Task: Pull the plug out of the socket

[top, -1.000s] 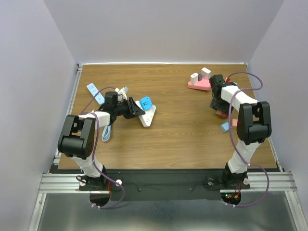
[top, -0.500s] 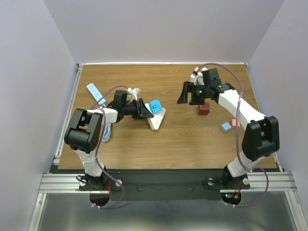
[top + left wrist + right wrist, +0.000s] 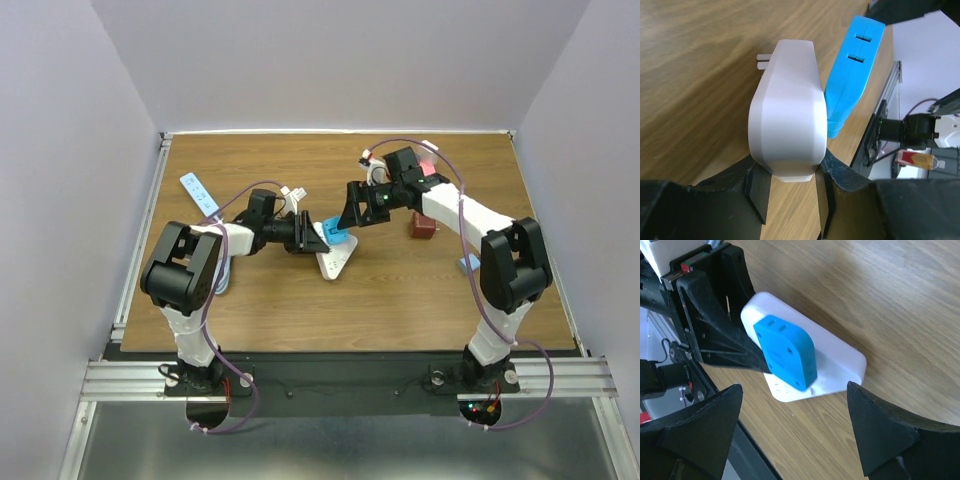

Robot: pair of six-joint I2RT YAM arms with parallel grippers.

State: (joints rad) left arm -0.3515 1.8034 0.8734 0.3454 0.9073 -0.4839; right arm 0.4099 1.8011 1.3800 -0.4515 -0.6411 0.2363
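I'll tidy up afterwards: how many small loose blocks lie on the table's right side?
2 in clear view: a dark red block beside the right arm's forearm, a light blue block by its elbow. A pink piece peeks out behind the arm, which may hide more.
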